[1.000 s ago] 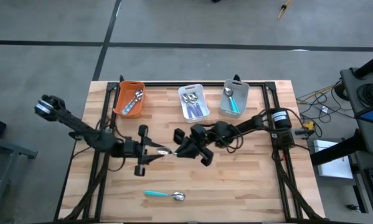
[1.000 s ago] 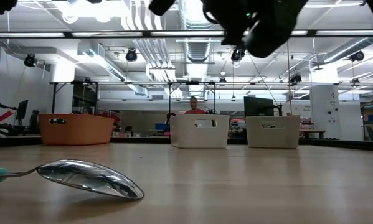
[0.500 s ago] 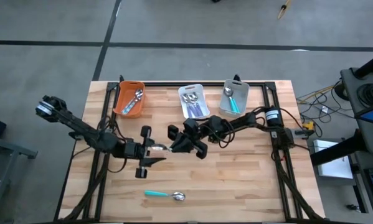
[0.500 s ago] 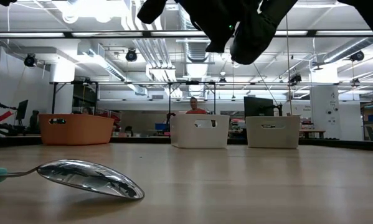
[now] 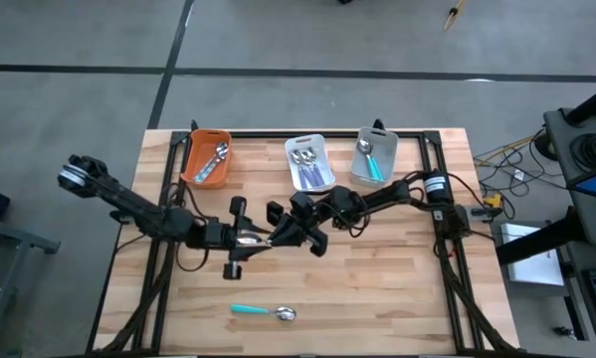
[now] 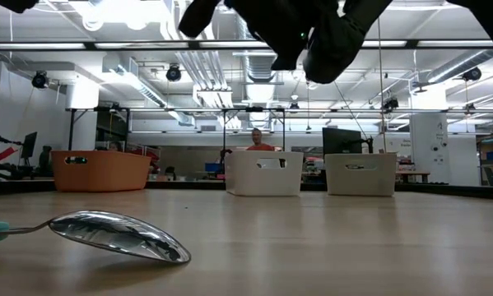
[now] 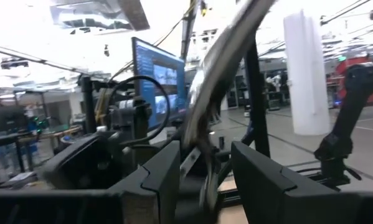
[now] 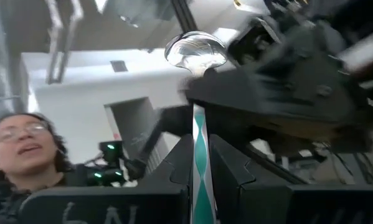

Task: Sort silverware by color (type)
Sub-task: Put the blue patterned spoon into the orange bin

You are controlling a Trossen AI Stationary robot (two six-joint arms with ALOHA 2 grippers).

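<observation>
Mid-table handoff: right gripper (image 5: 281, 235) is clamping the striped-handled spoon (image 8: 199, 155); left gripper (image 5: 246, 240) is part open around its bowl end. Right should release before left is carrying it binward.

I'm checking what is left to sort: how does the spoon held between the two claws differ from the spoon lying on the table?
The held spoon is up off the table, pinched in the right claw; the teal-handled spoon lies flat on the wood, untouched. The held spoon's handle is striped teal and white; the lying one's is plain teal. Both have shiny metal bowls.
</observation>
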